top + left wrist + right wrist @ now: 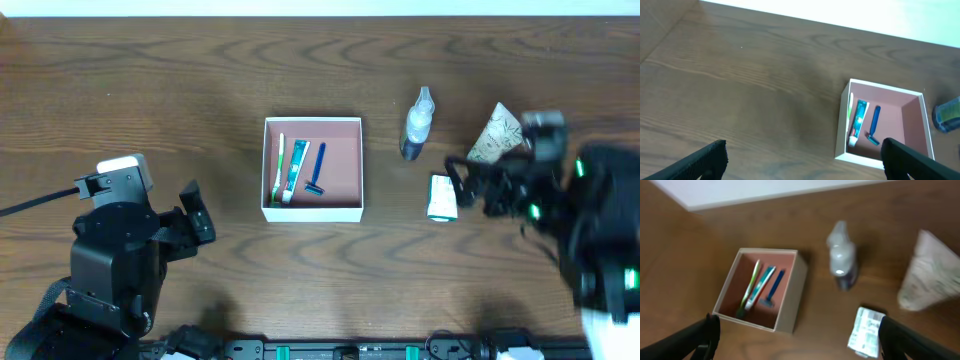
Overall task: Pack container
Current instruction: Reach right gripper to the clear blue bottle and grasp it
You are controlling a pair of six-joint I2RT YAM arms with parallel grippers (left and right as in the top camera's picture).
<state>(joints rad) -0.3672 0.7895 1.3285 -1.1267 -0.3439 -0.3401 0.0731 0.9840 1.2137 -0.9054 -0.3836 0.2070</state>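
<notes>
Left side: the left gripper hangs over bare table near the front edge, its pincer spread wide and holding nothing; in the left wrist view the two dark fingers stand at opposite edges of the picture. Centre: the container sits flat on the table, well apart from both grippers, its open top facing up. Three items lie side by side on the left half of its pinkish floor: a green-and-white toothbrush against the left wall, a toothpaste tube beside it, and a blue razor. The right half of the floor is bare. Right of the container: a clear spray bottle lies on the table, then a small white-and-green packet nearer the front, then a patterned pouch. Far right: the right gripper, blurred in the overhead view, is just beside the packet and the pouch, its pincer wide and empty.
</notes>
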